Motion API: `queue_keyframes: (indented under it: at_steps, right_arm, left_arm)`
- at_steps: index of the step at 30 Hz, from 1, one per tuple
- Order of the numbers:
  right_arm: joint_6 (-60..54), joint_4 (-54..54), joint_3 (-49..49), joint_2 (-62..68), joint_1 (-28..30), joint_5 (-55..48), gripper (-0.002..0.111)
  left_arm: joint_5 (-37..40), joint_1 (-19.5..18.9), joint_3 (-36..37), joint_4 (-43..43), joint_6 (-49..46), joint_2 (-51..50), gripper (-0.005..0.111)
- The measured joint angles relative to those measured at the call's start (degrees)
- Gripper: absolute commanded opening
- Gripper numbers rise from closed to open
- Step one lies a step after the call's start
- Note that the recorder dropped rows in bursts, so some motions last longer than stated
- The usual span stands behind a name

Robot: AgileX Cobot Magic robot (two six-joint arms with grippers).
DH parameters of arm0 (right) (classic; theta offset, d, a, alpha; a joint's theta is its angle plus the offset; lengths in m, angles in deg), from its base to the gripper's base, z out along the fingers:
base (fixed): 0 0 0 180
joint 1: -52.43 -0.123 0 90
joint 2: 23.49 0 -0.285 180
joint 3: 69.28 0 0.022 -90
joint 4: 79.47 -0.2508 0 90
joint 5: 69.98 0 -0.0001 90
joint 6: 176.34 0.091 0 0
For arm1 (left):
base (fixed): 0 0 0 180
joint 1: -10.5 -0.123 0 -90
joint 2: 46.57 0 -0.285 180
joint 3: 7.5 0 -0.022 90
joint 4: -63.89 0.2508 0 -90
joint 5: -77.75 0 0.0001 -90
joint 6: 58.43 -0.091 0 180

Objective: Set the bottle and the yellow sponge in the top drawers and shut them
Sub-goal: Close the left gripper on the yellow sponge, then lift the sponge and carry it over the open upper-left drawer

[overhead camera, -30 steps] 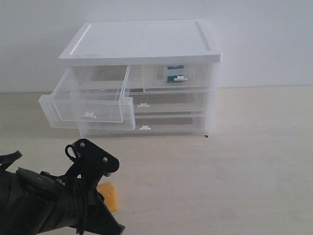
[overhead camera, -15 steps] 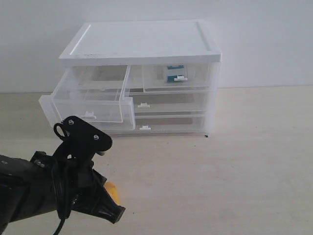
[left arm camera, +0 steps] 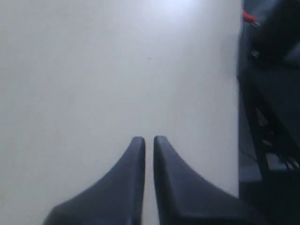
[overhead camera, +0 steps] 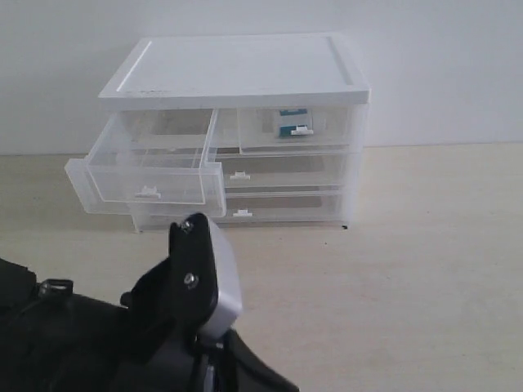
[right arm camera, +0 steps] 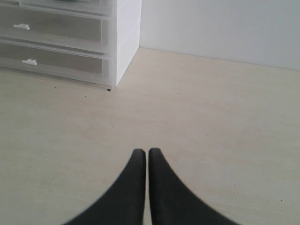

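Observation:
The bottle [overhead camera: 292,122], teal with white, shows through the clear front of the right top drawer [overhead camera: 323,131], which is pushed in. The left top drawer [overhead camera: 147,167] is pulled out, with nothing showing in it. The yellow sponge is hidden; my left arm [overhead camera: 163,327] fills the lower left of the exterior view. In its wrist view my left gripper [left arm camera: 149,139] is shut with nothing between the fingers, in front of a blank pale surface. My right gripper [right arm camera: 146,151] is shut and empty above the bare table, apart from the cabinet [right arm camera: 126,42].
Two full-width clear drawers [overhead camera: 286,171] sit closed under the top pair, seen also in the right wrist view as lower drawers [right arm camera: 51,44]. The open drawer juts out over the table toward my left arm. Dark frame parts [left arm camera: 272,117] stand beside the left gripper.
My left arm has swung up and toward the camera, and its wrist housing now covers the spot where the yellow sponge showed. The cabinet and drawers are unchanged.

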Motion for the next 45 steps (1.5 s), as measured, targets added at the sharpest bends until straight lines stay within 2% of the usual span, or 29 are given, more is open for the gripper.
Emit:
queue_keyframes:
  at_steps: [1, 3, 9, 11, 14, 15, 17, 19, 23, 24, 25, 31, 36, 38, 43, 45]
  right_arm:
    - [0.0, 0.0, 0.0, 0.0, 0.0, 0.0, 0.000]
    - [0.0, 0.0, 0.0, 0.0, 0.0, 0.0, 0.000]
    - [0.0, 0.0, 0.0, 0.0, 0.0, 0.0, 0.000]
    - [0.0, 0.0, 0.0, 0.0, 0.0, 0.0, 0.000]
    - [0.0, 0.0, 0.0, 0.0, 0.0, 0.0, 0.000]
    - [0.0, 0.0, 0.0, 0.0, 0.0, 0.0, 0.000]
    - [0.0, 0.0, 0.0, 0.0, 0.0, 0.0, 0.000]
    - [0.0, 0.0, 0.0, 0.0, 0.0, 0.0, 0.000]
    - [0.0, 0.0, 0.0, 0.0, 0.0, 0.0, 0.000]
    - [0.0, 0.0, 0.0, 0.0, 0.0, 0.0, 0.000]
    - [0.0, 0.0, 0.0, 0.0, 0.0, 0.0, 0.000]
    - [0.0, 0.0, 0.0, 0.0, 0.0, 0.0, 0.000]
    - [0.0, 0.0, 0.0, 0.0, 0.0, 0.0, 0.000]
    - [0.0, 0.0, 0.0, 0.0, 0.0, 0.0, 0.000]
    - [0.0, 0.0, 0.0, 0.0, 0.0, 0.0, 0.000]
    - [0.0, 0.0, 0.0, 0.0, 0.0, 0.0, 0.000]
  left_arm:
    - [1.6, 0.0, 0.0, 3.0, 2.2, 0.0, 0.004]
    - [3.0, 0.1, 0.0, 12.4, 12.9, 0.0, 0.004]
    - [7.9, 0.1, -3.5, 51.0, 62.6, 0.0, 0.004]
    - [12.1, 0.1, -5.8, 63.5, 76.8, 0.0, 0.004]
    - [17.7, 0.1, -9.1, 79.1, 92.9, 0.0, 0.005]
    - [19.0, 0.1, -10.1, 84.1, 98.3, 0.0, 0.006]
    - [19.8, 0.1, -11.3, 93.1, 108.3, 0.0, 0.017]
    - [19.3, 0.1, -11.5, 98.8, 115.6, 0.0, 0.033]
    - [15.7, 0.1, -11.5, 103.9, 129.2, -0.2, 0.078]
    - [14.7, 0.1, -11.5, 103.9, 131.1, -0.6, 0.086]
    - [13.8, 0.1, -11.5, 103.9, 132.3, -1.1, 0.088]
    - [6.7, 0.1, -11.5, 104.8, 142.5, -8.2, 0.084]
    - [3.7, 0.1, -11.5, 128.8, 177.9, -18.0, 0.084]
    - [3.4, 0.1, -11.5, 136.1, 188.4, -20.2, 0.084]
    - [2.1, 0.1, -11.6, 150.5, 208.0, -25.4, 0.084]
    - [2.1, 0.1, -11.6, 153.0, 210.9, -26.9, 0.084]
